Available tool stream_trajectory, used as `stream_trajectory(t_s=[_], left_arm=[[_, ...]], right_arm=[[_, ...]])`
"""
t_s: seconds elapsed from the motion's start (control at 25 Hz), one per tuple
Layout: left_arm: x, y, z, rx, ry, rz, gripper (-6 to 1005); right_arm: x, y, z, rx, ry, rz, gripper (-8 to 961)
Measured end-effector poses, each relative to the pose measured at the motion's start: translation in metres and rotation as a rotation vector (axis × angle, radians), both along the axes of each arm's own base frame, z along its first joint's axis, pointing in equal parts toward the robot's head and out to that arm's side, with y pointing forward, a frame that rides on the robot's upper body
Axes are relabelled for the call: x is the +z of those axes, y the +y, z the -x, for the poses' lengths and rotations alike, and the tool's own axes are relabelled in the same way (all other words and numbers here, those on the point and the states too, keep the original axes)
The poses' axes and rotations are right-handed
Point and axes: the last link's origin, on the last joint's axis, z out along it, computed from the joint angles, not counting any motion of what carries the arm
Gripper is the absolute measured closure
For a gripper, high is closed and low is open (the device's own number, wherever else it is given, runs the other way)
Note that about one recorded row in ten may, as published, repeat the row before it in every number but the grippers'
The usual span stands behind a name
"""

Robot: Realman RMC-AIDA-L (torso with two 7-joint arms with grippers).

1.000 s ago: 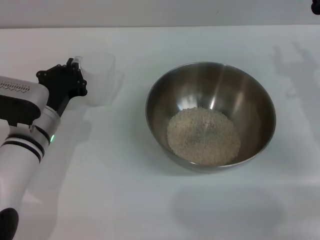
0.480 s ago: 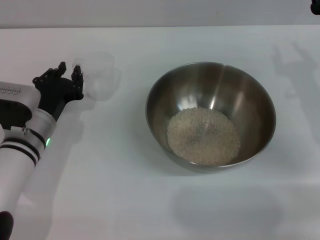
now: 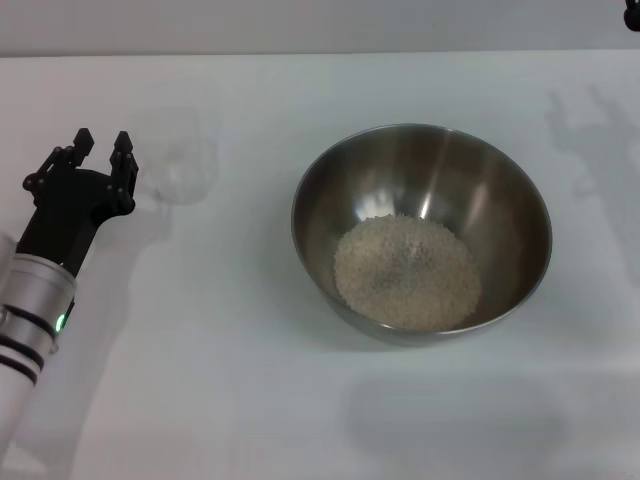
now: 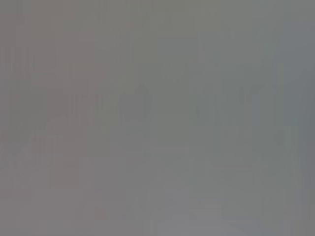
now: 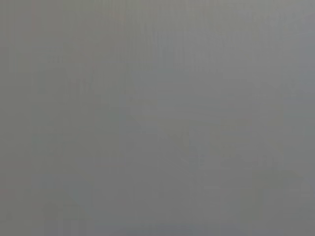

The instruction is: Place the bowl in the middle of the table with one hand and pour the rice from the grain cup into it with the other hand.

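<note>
the left gripper (image 3: pixel 102 145), black, stands with its 2 fingers apart and holds nothing, just beside the small clear plastic grain cup (image 3: pixel 181 160) on the plain white table (image 3: pixel 200 380). well to its right, the large round stainless-steel bowl (image 3: pixel 421 232) holds the pale rice (image 3: pixel 406 272).

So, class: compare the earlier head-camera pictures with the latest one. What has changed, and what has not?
The left gripper has let go of the grain cup and drawn back toward the robot's left, open. The cup now stands alone on the table. The bowl and its rice have not moved.
</note>
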Motion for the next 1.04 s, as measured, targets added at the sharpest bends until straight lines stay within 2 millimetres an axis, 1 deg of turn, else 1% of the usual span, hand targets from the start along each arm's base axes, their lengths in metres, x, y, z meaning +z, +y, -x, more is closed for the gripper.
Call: stream_trajectory(t_s=[0.2,0.24,0.28,0.32,0.4,0.48,0.52,0.72,0.84,0.88,0.96,1.04], left_arm=[[-0.002,-0.003,0.000,-0.030,-0.007,0.029,548],[-0.001,-0.004,-0.001,-0.038,-0.011,0.023,542],[0.006,-0.010,-0.005,-0.075,-0.033,-0.029,536],[0.006,-0.010,-0.005,-0.075,-0.033,-0.029,517],[0.015,-0.017,-0.010,-0.125,-0.061,-0.099,479],[0.020,-0.021,-0.014,-0.154,-0.074,-0.136,441],[0.021,-0.021,-0.015,-0.160,-0.078,-0.145,422],[0.025,-0.021,-0.015,-0.164,-0.086,-0.165,234],[0.025,-0.021,-0.016,-0.167,-0.089,-0.170,198],[0.025,-0.021,-0.016,-0.169,-0.090,-0.171,186],[0.025,-0.020,-0.016,-0.169,-0.089,-0.172,162],[0.025,-0.020,-0.016,-0.169,-0.089,-0.172,162]], right_arm=[[0.000,-0.002,-0.002,-0.007,0.002,-0.003,404],[0.000,-0.002,-0.002,-0.006,0.002,-0.004,404],[0.000,-0.004,-0.004,-0.009,0.003,-0.007,404],[0.000,-0.004,-0.004,-0.009,0.003,-0.007,404],[0.000,-0.006,-0.006,-0.017,0.002,-0.006,404],[-0.001,-0.007,-0.009,-0.030,0.003,0.004,404],[-0.002,-0.008,-0.011,-0.036,0.003,0.012,404],[-0.012,-0.009,-0.017,-0.071,-0.011,0.068,404],[-0.014,-0.011,-0.022,-0.089,-0.003,0.089,404],[-0.014,-0.012,-0.024,-0.097,0.000,0.088,229],[-0.013,-0.013,-0.025,-0.099,0.001,0.086,229],[-0.013,-0.015,-0.026,-0.103,0.002,0.085,229]])
